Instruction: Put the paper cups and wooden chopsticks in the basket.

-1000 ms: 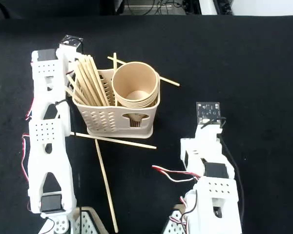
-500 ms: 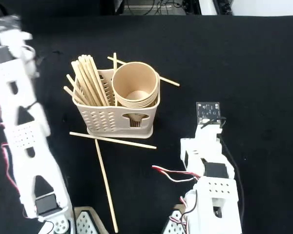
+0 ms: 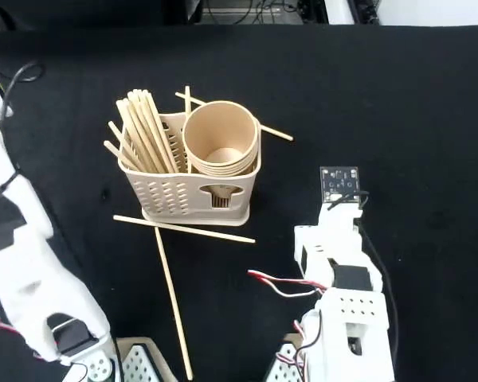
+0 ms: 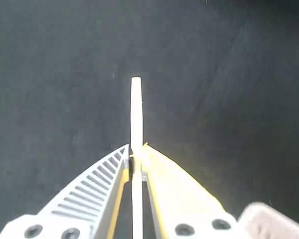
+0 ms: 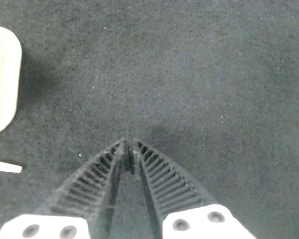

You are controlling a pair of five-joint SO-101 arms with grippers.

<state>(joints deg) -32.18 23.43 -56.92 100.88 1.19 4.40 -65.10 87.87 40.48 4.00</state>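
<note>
The cream basket (image 3: 187, 197) stands left of the table's middle, with several wooden chopsticks (image 3: 143, 131) leaning in its left half and stacked paper cups (image 3: 221, 137) in its right half. Three more chopsticks lie loose on the cloth: one (image 3: 183, 229) along the basket's front, one (image 3: 173, 302) running toward the near edge, and one (image 3: 275, 131) behind the cups. My left gripper (image 4: 135, 149) is shut on a pale chopstick (image 4: 135, 109) that sticks out past its tips, over bare black cloth. My right gripper (image 5: 128, 144) is shut with nothing in it, low over the cloth right of the basket.
The left arm (image 3: 24, 263) stretches along the table's far left edge. The right arm (image 3: 338, 263) sits folded at the near right. A basket corner (image 5: 2, 79) and a chopstick tip (image 5: 5, 168) lie off to one side of the right gripper. Black cloth covers the table.
The left arm has swung away from the basket's left side to the table's far left edge. The right arm, basket and loose chopsticks have not moved.
</note>
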